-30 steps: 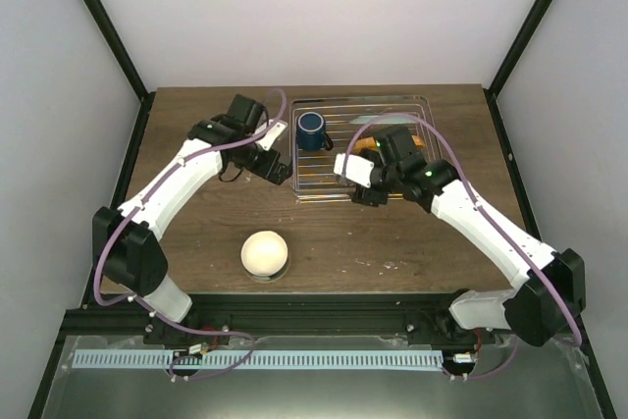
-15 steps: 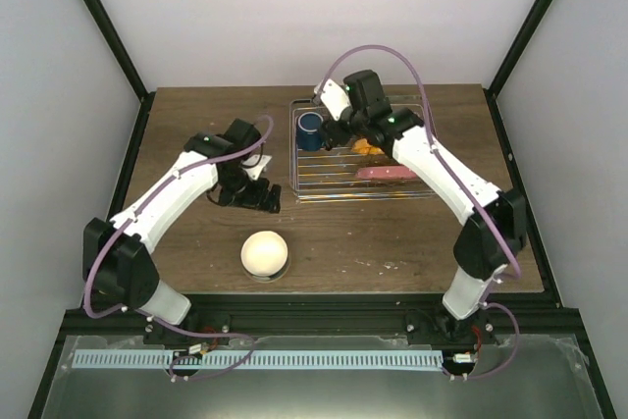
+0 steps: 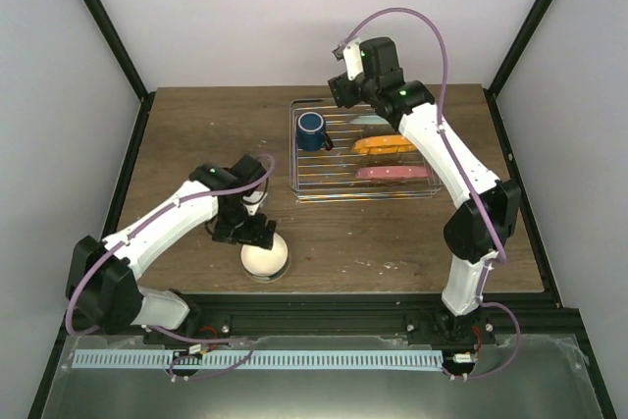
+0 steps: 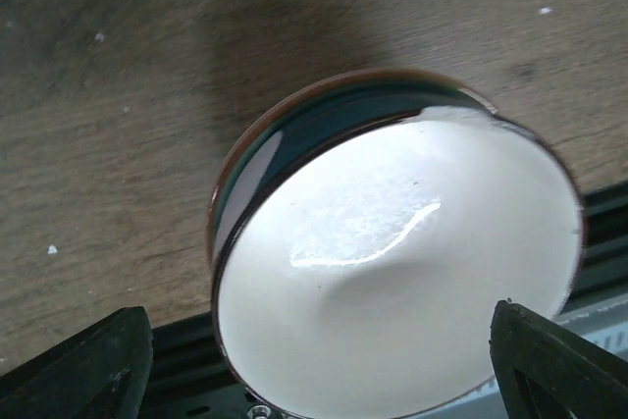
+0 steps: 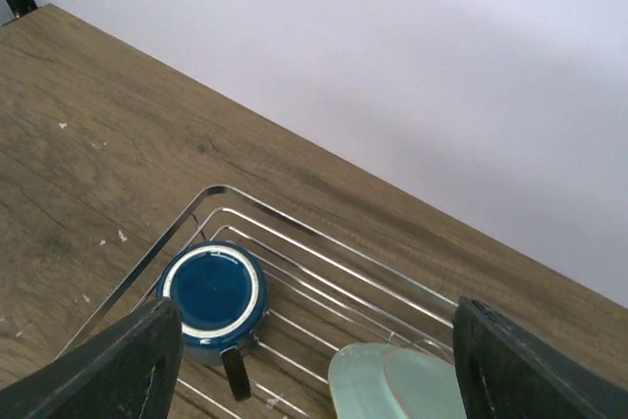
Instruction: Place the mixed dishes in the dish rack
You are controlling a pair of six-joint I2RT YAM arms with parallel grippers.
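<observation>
Since a second earlier, the left gripper (image 3: 255,234) had left the dish rack's (image 3: 339,169) left side and come over the cream-white bowl (image 3: 267,258), which sat near the table's (image 3: 196,134) front edge. Its jaws stood wide, flanking the bowl. The right gripper (image 3: 342,92) had risen from the rack's front to above its far-left corner, jaws apart and empty. The dark blue mug (image 3: 312,130) stayed in the rack.

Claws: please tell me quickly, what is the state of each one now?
Left claw: open, empty, over the cream-white bowl.
Right claw: open, empty, above the dish rack.
</observation>
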